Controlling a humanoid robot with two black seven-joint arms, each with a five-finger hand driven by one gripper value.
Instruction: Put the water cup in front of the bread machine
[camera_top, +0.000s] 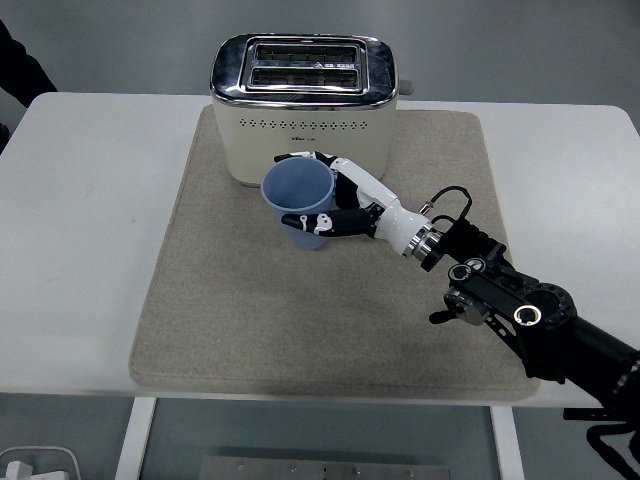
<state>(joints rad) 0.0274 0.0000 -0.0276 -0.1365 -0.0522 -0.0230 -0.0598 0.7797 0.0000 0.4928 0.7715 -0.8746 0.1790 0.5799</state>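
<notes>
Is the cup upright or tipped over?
Upright. The cup has its open mouth facing up, right hand wrapped around it, just in front of the toaster. It looks empty; whether it rests on the mat is unclear.

Cup base: the blue cup (299, 203) has its lower right side covered by the robot hand (335, 195); contact with the mat (250, 300) cannot be judged.
Toaster front: lower middle of the toaster (303, 105) sits behind the cup rim.
Toaster print: small mark on the front, too small to read.
Right arm: cut off at the lower right corner.
Person: a dark sleeve (20, 70) only, cropped by the left edge.
Counter: the counter (80, 220) has its legs cut off by the bottom edge.
</notes>
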